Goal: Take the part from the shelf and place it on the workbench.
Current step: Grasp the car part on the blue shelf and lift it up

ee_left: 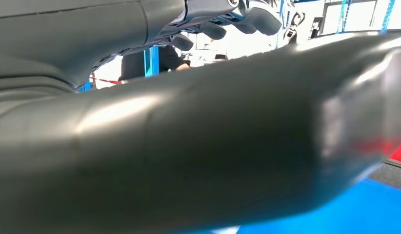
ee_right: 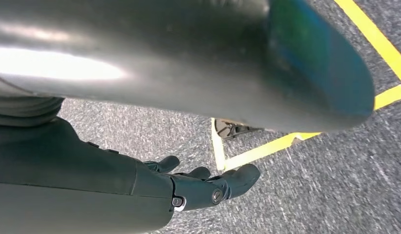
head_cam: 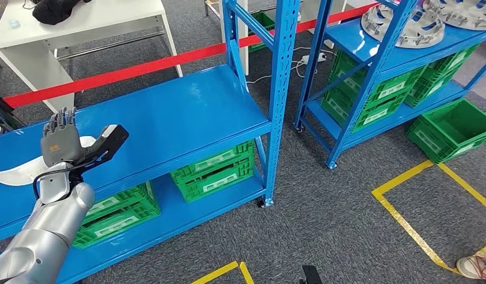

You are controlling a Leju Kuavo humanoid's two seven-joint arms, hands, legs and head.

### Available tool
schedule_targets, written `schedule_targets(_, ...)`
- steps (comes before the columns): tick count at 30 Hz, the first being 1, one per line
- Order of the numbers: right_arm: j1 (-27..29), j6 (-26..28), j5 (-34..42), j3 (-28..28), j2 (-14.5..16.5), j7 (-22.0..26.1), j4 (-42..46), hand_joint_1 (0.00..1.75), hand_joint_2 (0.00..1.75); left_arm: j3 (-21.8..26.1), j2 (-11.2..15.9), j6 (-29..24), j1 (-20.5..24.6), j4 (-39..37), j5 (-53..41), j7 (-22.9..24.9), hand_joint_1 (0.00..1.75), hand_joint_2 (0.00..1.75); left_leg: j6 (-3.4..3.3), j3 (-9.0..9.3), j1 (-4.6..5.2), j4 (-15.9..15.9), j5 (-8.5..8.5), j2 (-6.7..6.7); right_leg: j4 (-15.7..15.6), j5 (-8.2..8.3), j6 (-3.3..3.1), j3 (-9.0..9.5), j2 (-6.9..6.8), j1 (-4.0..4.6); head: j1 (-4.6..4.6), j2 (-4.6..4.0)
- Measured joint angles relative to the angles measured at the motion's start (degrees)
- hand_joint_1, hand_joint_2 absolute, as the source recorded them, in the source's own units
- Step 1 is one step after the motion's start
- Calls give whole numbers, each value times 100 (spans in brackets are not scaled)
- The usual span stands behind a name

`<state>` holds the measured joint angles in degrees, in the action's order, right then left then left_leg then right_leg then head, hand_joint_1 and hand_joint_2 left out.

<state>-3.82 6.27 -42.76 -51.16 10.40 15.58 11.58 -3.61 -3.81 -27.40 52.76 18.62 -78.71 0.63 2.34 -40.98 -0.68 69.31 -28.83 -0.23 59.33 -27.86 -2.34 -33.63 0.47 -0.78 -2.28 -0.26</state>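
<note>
The left hand [head_cam: 62, 144] was open over the long part [head_cam: 28, 167] on the blue shelf [head_cam: 181, 112] — it looked stiff and smooth, best gripped mid-length. The right hand [ee_right: 208, 187] hung loose, holding nothing.

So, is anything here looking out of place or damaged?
Nothing stands out. The crates sit squarely under the blue shelf, and the left hand is over the white part on it.
</note>
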Motion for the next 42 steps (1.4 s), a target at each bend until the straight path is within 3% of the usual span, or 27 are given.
schedule_targets(1,0,7,-2,-7,1,0,0,0,0,0,10,21,7,-2,-3,37,0,0,-40,146,13,-400,249,0,-2,-31,7,43,3,5,-2,0)
schedule_targets(3,-8,12,-7,-17,1,1,0,0,0,0,32,77,31,-11,-31,148,0,0,-100,365,54,-967,428,5,-2,-80,45,86,9,14,2,0)
schedule_targets(5,-12,15,-8,-25,1,0,0,0,0,0,45,116,41,-21,-53,254,0,0,-116,421,71,-1079,422,1,0,-113,83,94,5,32,3,0)
schedule_targets(9,-12,15,-9,-31,1,-1,0,0,0,2,75,182,39,-36,-81,356,0,0,-110,451,64,-1098,513,-24,-48,-117,16,139,-16,49,-8,0)
schedule_targets(11,-14,12,-10,-33,1,-1,0,0,0,2,85,282,36,-49,-123,415,0,0,-138,453,68,-1097,498,-31,-84,-118,33,165,-23,48,-10,0)
schedule_targets(15,-15,-9,-33,-54,-1,0,0,0,0,2,123,770,18,-104,-268,556,0,175,-178,456,69,-1096,482,-31,-131,-113,116,191,-25,44,-10,0)
schedule_targets(21,-14,-63,-43,-76,0,0,0,0,0,1,187,1161,-15,-168,-343,604,0,175,-189,457,72,-1092,485,-30,-141,-104,176,194,-25,38,-8,0)
schedule_targets(30,-13,-87,-52,-97,-2,19,0,0,0,-69,287,2233,-15,-231,-625,498,0,175,-188,468,66,-1098,487,-24,-140,-104,178,197,-23,48,-8,0)
schedule_targets(35,-13,-84,-57,-113,-2,31,0,0,0,-102,315,2296,-29,-251,-661,474,0,175,-188,469,66,-1100,487,-22,-140,-106,178,197,-23,48,-8,0)
schedule_targets(42,-13,-61,-72,-115,-2,53,0,0,0,-126,315,1988,-196,-252,-683,587,0,175,-188,469,66,-1100,486,-22,-140,-107,178,197,-23,47,-8,0)
